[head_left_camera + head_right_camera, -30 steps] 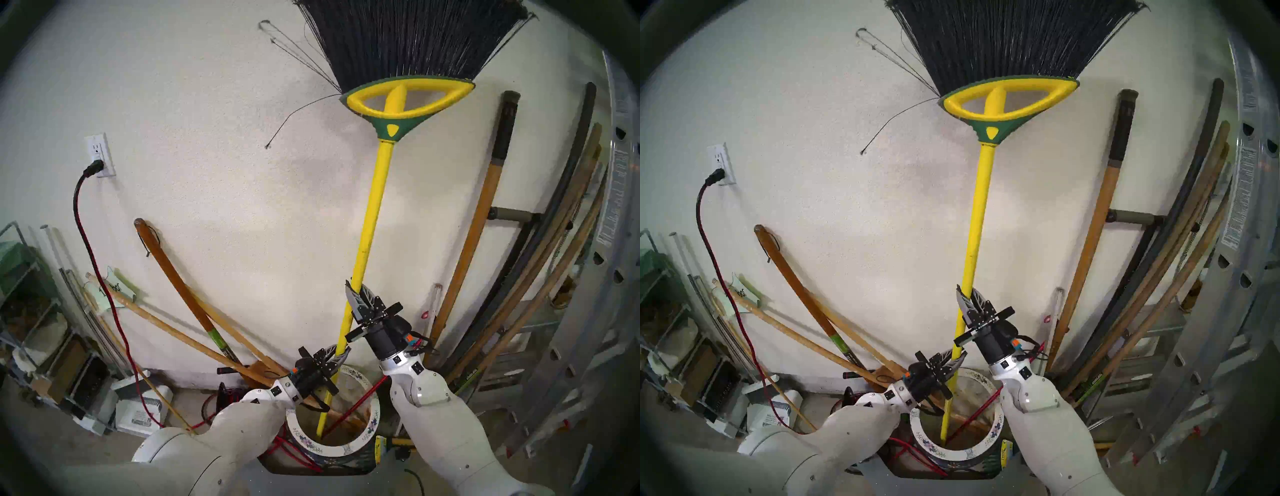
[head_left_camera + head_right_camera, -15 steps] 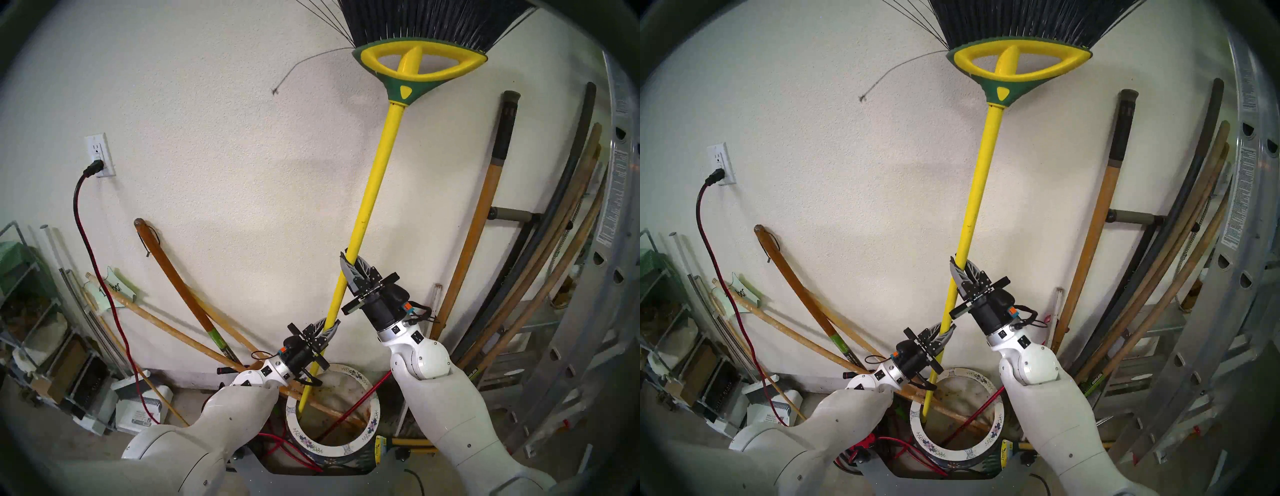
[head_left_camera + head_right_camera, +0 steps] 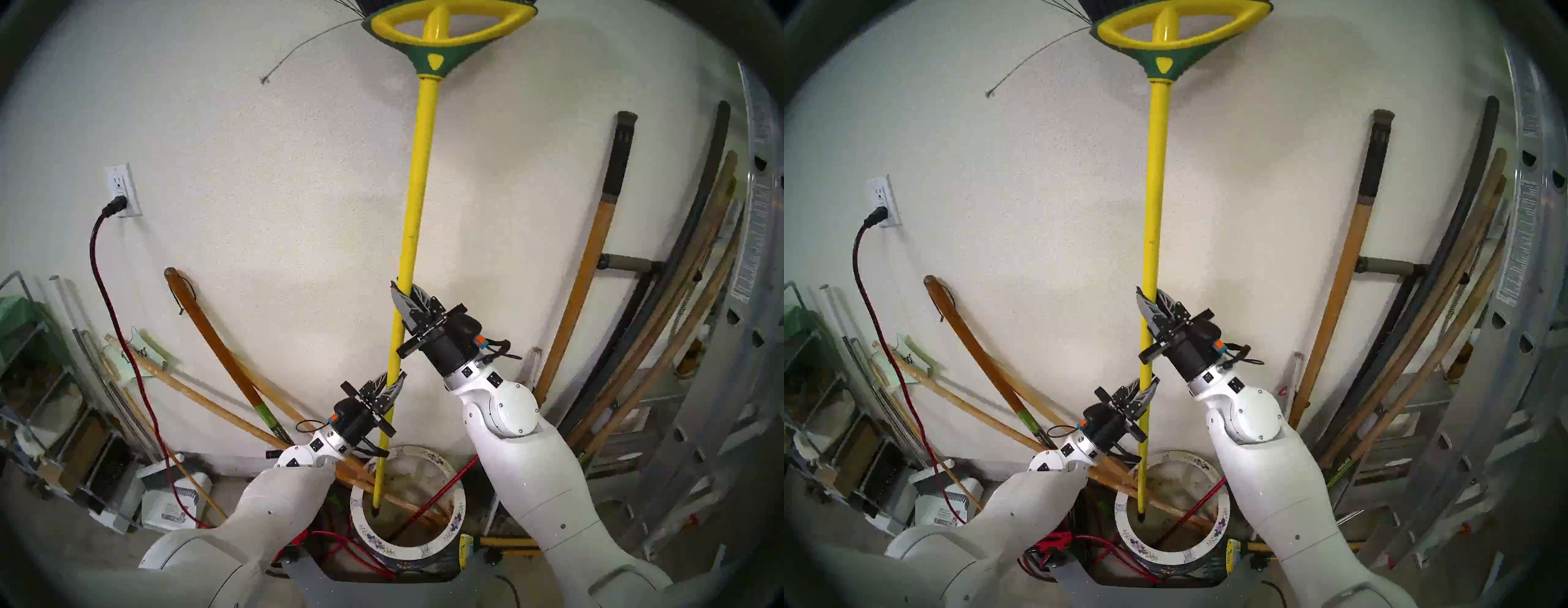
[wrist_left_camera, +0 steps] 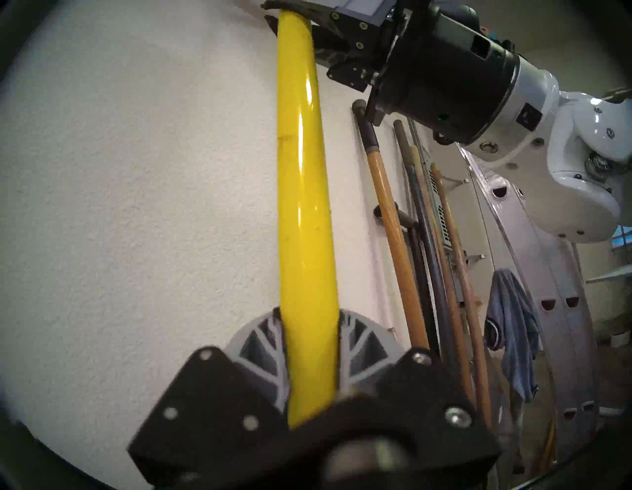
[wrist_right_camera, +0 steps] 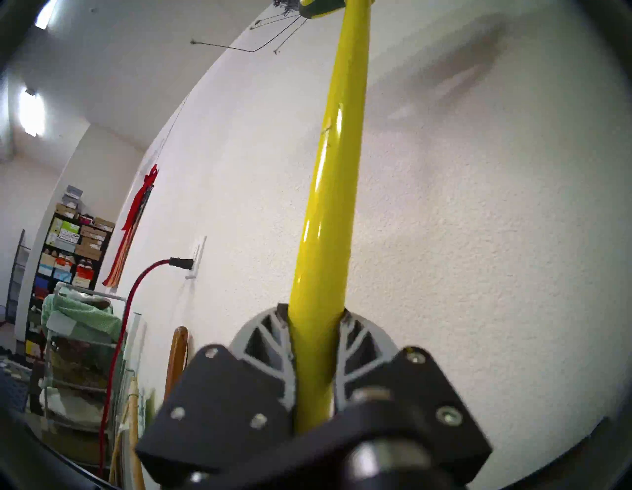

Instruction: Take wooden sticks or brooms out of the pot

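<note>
Since a second ago we had lifted the broom (image 3: pixel 418 178) higher, so its head sat at the top edge and its bottom tip hung just inside the pot (image 3: pixel 456 524). We held it nearly straight up so it could slide out past the wooden sticks (image 3: pixel 203 401) leaning across the rim. Our right gripper (image 3: pixel 406 293) pinched the yellow pole up high. Our left gripper (image 3: pixel 392 380) pinched it lower down, both jaws squeezed tight on it.

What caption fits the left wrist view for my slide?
Left pincer clamps the glossy yellow broom pole; the right pincer grips it higher up, against a white textured wall.
</note>
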